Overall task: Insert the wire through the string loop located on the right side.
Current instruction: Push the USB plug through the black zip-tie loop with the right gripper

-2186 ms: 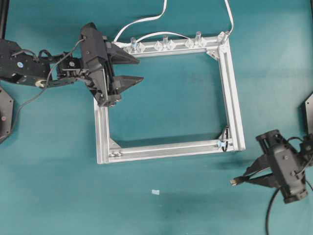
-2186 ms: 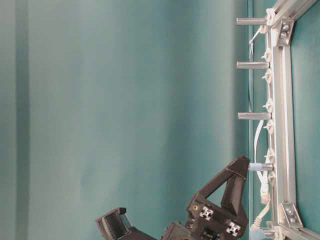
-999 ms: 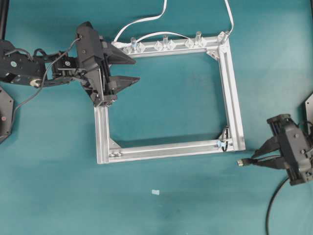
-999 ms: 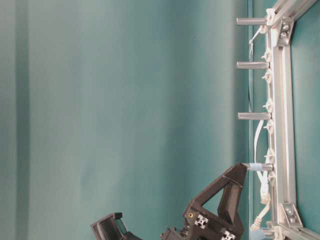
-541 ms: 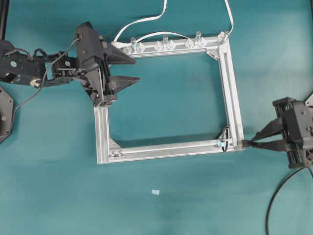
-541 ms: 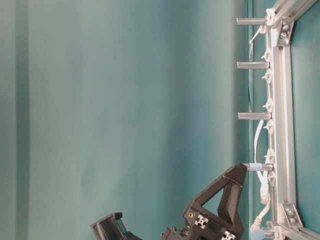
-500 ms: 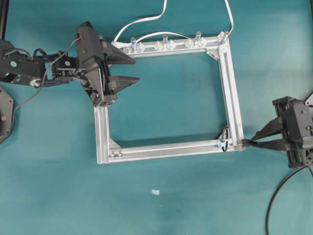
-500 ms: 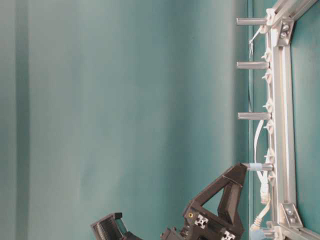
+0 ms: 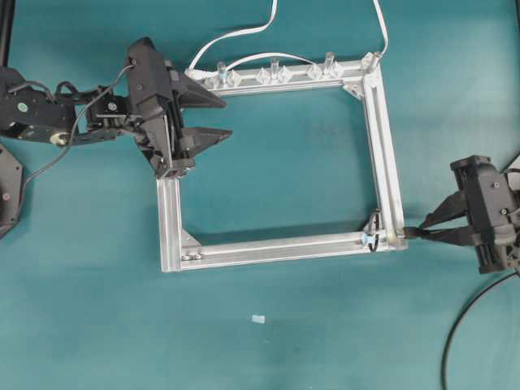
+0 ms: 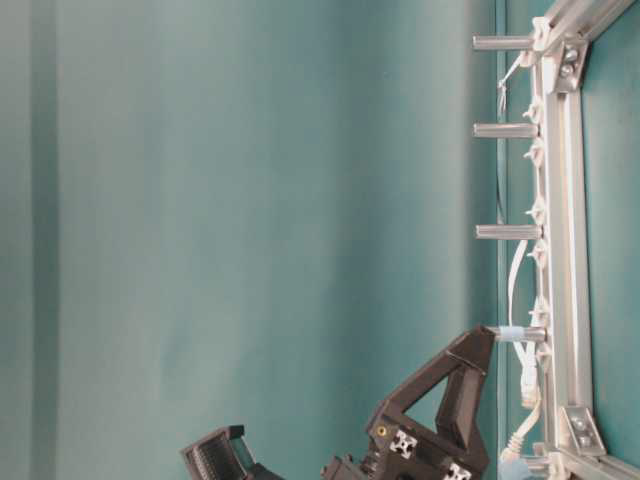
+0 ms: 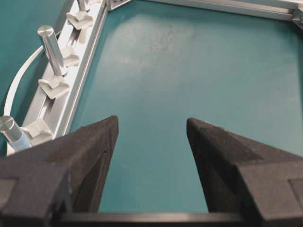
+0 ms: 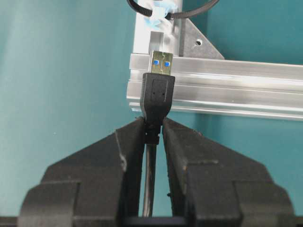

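Observation:
My right gripper [image 9: 419, 235] [image 12: 153, 124] is shut on the wire [image 9: 457, 337], gripping just behind its black plug [image 12: 158, 92]. The plug's silvery tip [image 12: 161, 62] points at the near right corner of the aluminium frame [image 9: 390, 162] [image 12: 227, 90], level with the outer rail. The string loop [image 9: 372, 240] [image 12: 142, 11] hangs at that corner, a short way beyond the tip, with nothing through it. My left gripper [image 9: 227, 118] [image 11: 151, 120] is open and holds nothing at the frame's far left corner, one finger [image 10: 470, 365] showing at table level.
A flat white cable [image 9: 236, 36] runs along the far rail, which carries clear clips and upright metal posts [image 9: 329, 58] [image 11: 52, 45]. A small white scrap [image 9: 258, 318] lies on the teal table in front of the frame.
My right gripper has carried the plug from the table's front right farther back and slightly rightward to the frame's near right corner. The left arm shifted slightly left early on, then stayed still.

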Available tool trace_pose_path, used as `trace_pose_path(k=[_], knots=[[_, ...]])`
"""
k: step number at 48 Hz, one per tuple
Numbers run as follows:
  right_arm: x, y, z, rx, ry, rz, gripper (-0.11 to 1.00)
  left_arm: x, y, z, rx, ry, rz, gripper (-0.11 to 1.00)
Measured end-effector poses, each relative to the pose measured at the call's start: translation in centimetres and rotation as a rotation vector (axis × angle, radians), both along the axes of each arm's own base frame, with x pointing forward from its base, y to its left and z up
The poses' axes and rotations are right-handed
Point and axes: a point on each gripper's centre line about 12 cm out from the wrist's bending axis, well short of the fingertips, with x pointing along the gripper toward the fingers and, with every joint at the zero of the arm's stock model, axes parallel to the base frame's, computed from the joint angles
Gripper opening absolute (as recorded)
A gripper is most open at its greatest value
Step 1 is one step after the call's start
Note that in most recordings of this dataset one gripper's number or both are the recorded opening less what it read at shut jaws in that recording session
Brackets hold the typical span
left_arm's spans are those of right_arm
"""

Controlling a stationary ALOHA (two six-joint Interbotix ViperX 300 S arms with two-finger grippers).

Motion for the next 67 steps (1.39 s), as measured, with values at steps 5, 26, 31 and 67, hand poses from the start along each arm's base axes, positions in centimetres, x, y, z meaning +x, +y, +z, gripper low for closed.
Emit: trace_pose_path(k=[5,26,31,67], knots=[[0.0,0.0,0.0,0.000,0.000,0.000,0.19,0.0,0.0,-0.1,0.000,0.002,0.000,0.63],[0.0,0.0,0.0,-0.001,-0.002,0.000,0.19,0.0,-0.1,-0.1,0.000,0.002,-0.002,0.63],[0.1,0.0,0.1,0.000,-0.003,-0.001,0.19,0.0,0.0,-0.1,0.000,0.002,0.000,0.63],[2.6,0.5,0.7,-0.008,-0.003,-0.008,0.19,0.0,-0.1,-0.1,0.000,0.002,-0.002,0.63]])
